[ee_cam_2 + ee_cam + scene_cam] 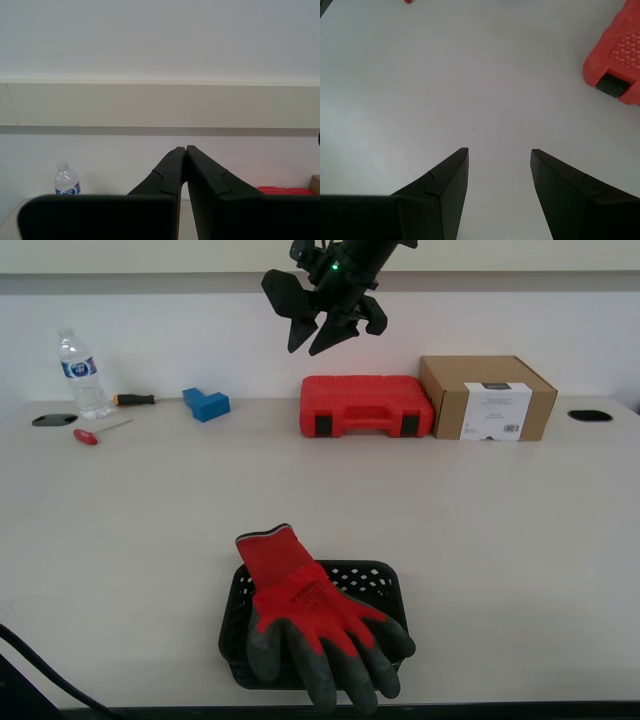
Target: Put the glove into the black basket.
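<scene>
The red glove (310,615) with dark grey fingers lies across the black basket (385,575) near the table's front edge. Its cuff sticks out over the basket's far rim and its fingertips hang over the near rim. My first gripper (318,340) hangs high above the back of the table, open and empty, far from the glove. In the first wrist view (499,150) its jaws stand apart over bare table. My second gripper (186,148) is shut and empty, facing the wall. The glove and basket show in neither wrist view.
A red plastic tool case (366,406) and a cardboard box (487,397) stand at the back. A water bottle (80,375), a blue block (206,403) and two screwdrivers (98,432) lie at the back on the exterior view's left.
</scene>
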Motion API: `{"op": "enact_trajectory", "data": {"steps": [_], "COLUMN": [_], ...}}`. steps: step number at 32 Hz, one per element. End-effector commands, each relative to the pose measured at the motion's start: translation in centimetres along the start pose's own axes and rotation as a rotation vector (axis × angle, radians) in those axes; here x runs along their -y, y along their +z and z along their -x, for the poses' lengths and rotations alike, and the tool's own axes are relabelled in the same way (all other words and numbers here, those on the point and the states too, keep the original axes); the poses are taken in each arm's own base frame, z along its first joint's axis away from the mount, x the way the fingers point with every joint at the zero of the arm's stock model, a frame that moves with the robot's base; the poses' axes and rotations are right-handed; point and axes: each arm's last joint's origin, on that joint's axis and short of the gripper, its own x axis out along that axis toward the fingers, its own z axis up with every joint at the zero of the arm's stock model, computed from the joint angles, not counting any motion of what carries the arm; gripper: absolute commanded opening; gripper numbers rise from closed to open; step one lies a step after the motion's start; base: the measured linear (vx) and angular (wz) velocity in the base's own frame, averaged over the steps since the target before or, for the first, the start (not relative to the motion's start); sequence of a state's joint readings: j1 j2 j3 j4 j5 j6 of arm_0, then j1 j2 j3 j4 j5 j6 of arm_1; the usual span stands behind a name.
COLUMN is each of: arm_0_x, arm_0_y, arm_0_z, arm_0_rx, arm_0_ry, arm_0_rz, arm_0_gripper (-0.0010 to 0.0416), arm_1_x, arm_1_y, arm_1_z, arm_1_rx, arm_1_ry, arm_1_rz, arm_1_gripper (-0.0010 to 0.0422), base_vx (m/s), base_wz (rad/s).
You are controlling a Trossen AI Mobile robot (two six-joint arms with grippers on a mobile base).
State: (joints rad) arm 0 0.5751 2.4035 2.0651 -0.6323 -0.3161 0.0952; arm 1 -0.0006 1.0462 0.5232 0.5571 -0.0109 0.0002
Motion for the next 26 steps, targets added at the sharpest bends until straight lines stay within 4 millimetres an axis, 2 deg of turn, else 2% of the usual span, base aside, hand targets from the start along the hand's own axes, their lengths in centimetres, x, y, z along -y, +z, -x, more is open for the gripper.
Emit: {"op": "enact_trajectory", "data": {"steps": [1,26], "arm_0_x": [-0.05,-0.06], "arm_0_y": [0.04,0.07], "arm_0_z": [0.02,0.02], "arm_0_rx": [0.002,0.005], "arm_0_ry": [0.001,0.001], "arm_0_rz": [-0.001,0.000], "arm_0_gripper": [0.0172,0.0172], "arm_1_x": [0.00,0.00], "arm_1_y": [0.05,0.05], "arm_1_z": [-0.01,-0.01], "arm_1_rx": [0.005,0.005], "arm_1_ry": [0.000,0.000], "arm_1_rz": [0.000,0.000], "arm_1_gripper": [0.0000,0.0000], "base_vx": [0.000,0.000], "base_wz": [0.000,0.000]}}
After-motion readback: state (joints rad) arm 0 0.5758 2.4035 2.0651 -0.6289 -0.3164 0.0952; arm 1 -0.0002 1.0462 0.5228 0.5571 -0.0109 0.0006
